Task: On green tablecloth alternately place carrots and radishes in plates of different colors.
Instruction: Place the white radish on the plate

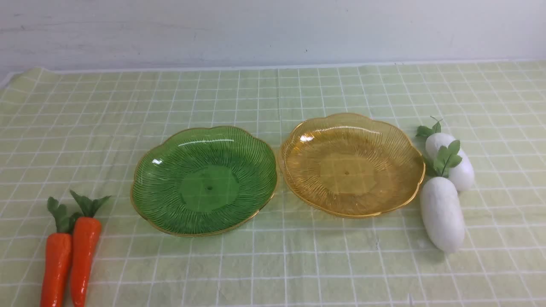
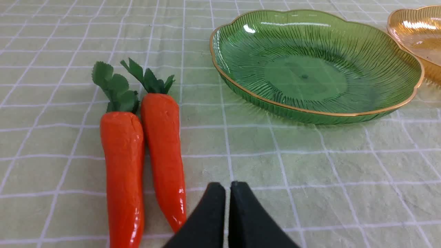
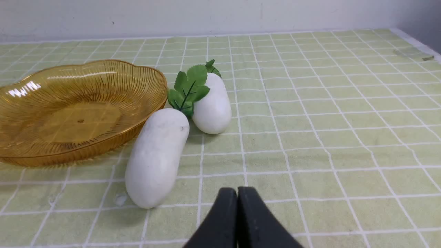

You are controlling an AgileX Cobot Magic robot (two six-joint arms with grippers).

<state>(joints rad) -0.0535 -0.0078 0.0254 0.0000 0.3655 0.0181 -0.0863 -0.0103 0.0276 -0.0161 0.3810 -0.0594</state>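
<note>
On the green tablecloth (image 1: 273,98) a green plate (image 1: 204,180) and an amber plate (image 1: 350,164) stand side by side, both with nothing in them. Two orange carrots (image 1: 84,260) (image 1: 56,269) lie together at the front left. Two white radishes (image 1: 442,213) (image 1: 453,160) lie just right of the amber plate. Neither gripper shows in the front view. In the left wrist view my left gripper (image 2: 227,187) is shut on nothing, beside the tips of the carrots (image 2: 162,151), short of the green plate (image 2: 317,65). My right gripper (image 3: 237,193) is shut and empty, near the closer radish (image 3: 156,156).
A pale wall (image 1: 273,30) runs behind the table's far edge. The cloth's right edge (image 3: 413,43) shows in the right wrist view. The amber plate's rim (image 2: 396,32) almost touches the green plate.
</note>
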